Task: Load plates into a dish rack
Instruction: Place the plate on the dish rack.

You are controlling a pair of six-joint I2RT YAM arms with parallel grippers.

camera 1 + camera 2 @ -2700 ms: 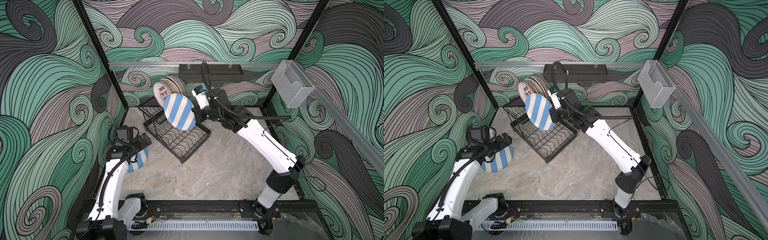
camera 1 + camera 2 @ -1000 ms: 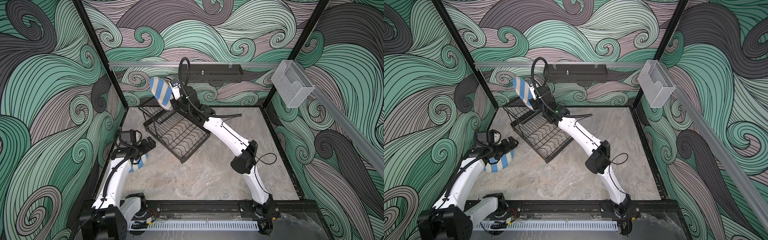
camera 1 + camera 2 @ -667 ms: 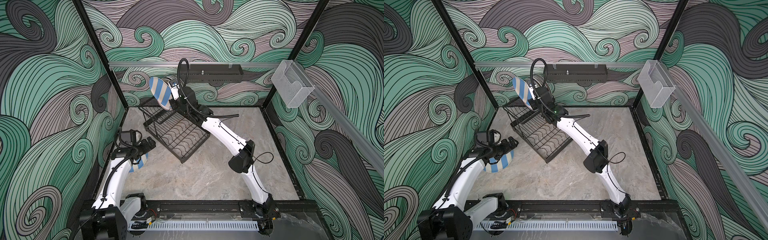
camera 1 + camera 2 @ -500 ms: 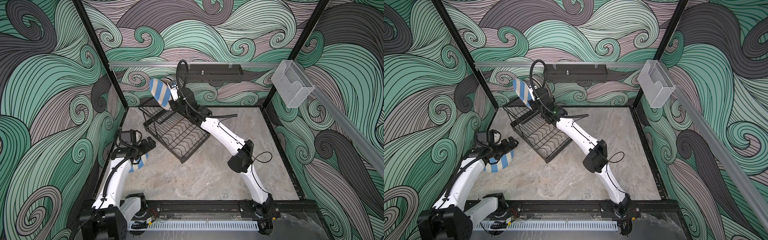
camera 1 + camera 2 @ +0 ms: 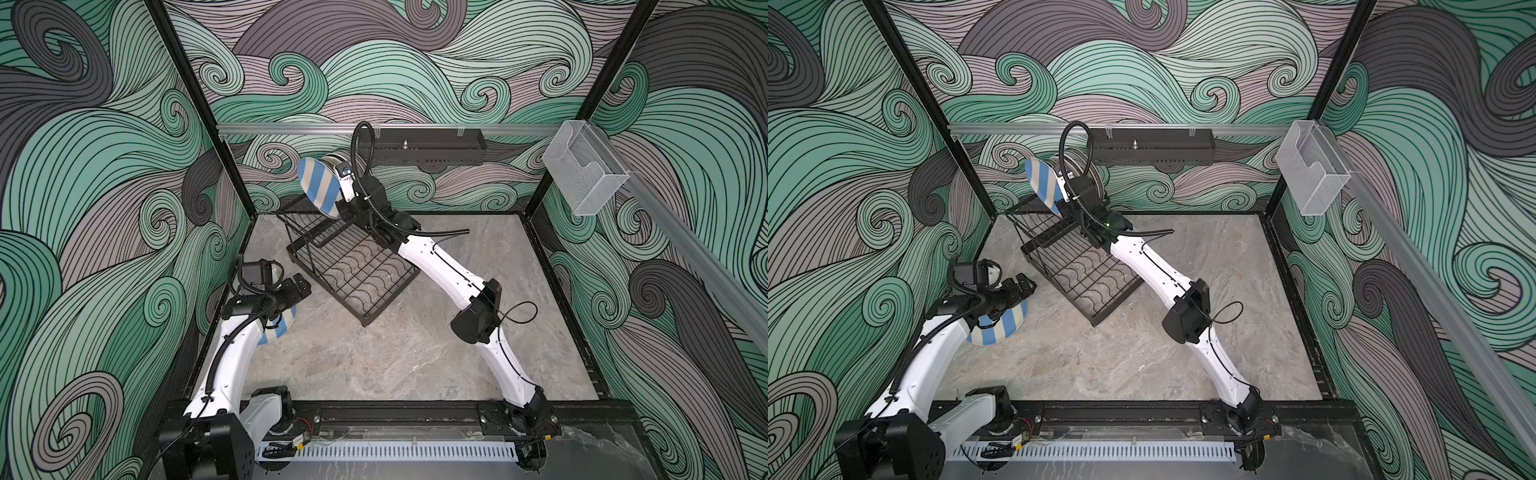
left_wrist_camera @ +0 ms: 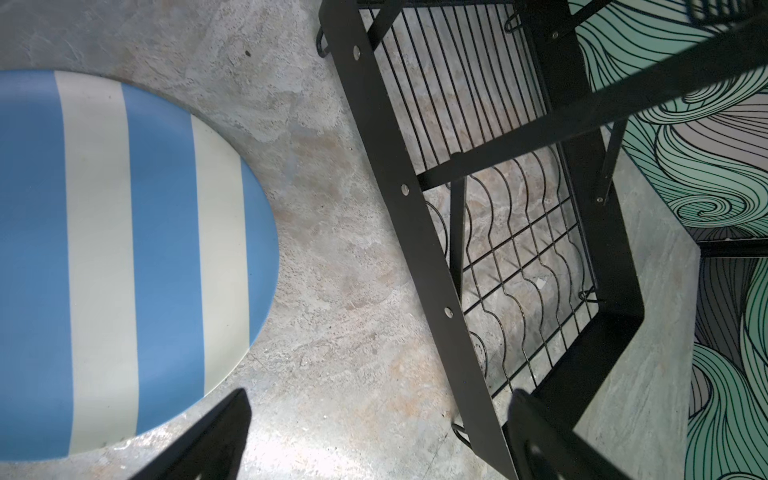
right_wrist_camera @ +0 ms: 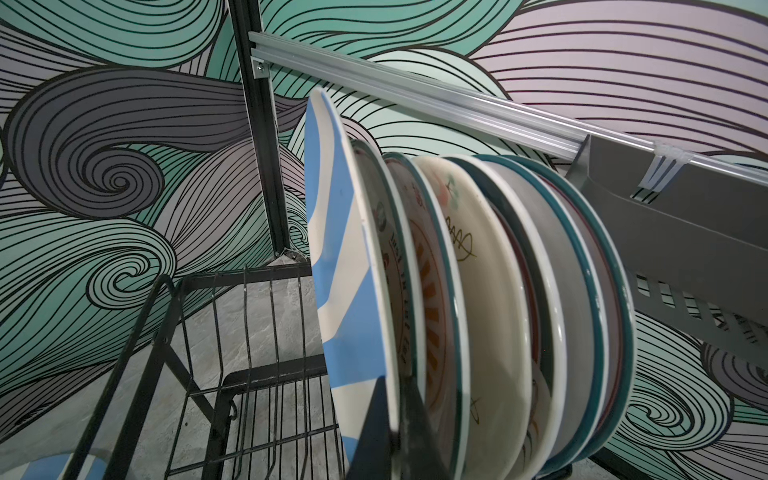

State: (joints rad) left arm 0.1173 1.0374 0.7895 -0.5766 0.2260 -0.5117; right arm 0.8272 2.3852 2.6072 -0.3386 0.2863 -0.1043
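Note:
My right gripper [image 7: 392, 386] is shut on the rim of a blue-and-cream striped plate [image 7: 345, 270], held upright on edge at the front of a row of several plates [image 7: 478, 291] standing on the upper shelf of the black wire dish rack [image 5: 365, 274]. Both top views show this held plate [image 5: 319, 192] [image 5: 1043, 189] at the rack's back corner. A second striped plate [image 6: 124, 249] lies flat on the table left of the rack [image 6: 415, 208]. My left gripper [image 6: 380, 395] hovers open between that plate and the rack's frame, holding nothing.
A black perforated tray [image 5: 419, 146] hangs on the back rail just behind the plate row. A silver-grey metal mesh box [image 5: 582, 174] is fixed to the right rail. The rack sits close to the back left corner post [image 7: 257, 145]. Its wavy-wire base [image 5: 1088, 274] holds nothing.
The right arm carried the striped plate from over the rack's base back to the plate row; over the last second it only shifted slightly. The left arm stays still.

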